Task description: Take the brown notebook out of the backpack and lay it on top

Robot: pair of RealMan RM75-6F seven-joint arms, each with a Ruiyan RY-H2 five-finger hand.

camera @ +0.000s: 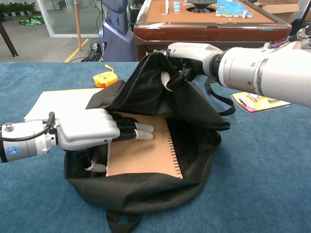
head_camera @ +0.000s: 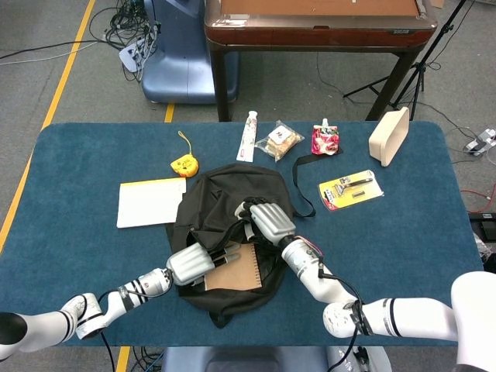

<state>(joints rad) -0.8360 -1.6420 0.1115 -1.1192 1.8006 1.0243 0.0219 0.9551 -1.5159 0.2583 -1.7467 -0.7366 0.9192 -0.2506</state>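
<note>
Pinching backpack (camera: 194, 104) flap, right hand (camera: 187, 60) fingers clamped, left hand (camera: 92, 128) open over brown notebook (camera: 143, 155).

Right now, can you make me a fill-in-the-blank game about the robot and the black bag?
1. The brown notebook lies inside the black ____.
2. The right hand holds up the bag's ____ so it stays open.
3. The left hand reaches in with its fingers over the ____.
4. The spiral binding runs along the notebook's ____ edge in the chest view.

Missing words: backpack; flap; notebook; right
</note>
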